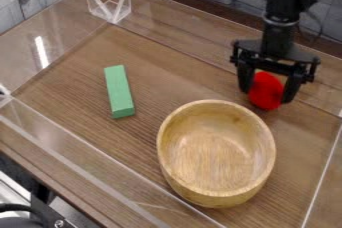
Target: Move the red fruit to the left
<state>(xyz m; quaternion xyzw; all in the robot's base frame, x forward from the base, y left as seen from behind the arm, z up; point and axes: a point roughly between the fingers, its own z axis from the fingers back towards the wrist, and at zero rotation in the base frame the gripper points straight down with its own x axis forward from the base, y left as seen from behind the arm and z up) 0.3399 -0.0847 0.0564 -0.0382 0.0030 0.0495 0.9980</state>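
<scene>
The red fruit (271, 89) is a small bright red piece resting on the wooden table at the right, just beyond the wooden bowl's far rim. My gripper (275, 80) hangs straight down over it, black fingers spread open on either side of the fruit's upper part. One finger (243, 74) stands to the fruit's left and the other to its right. The fruit's top shows below the gripper body, but its leafy end does not show.
A round wooden bowl (171, 144) sits in front of the fruit. A green block (120, 90) lies left of centre. Clear plastic walls (54, 32) fence the table, with a clear bracket (108, 4) at the back left.
</scene>
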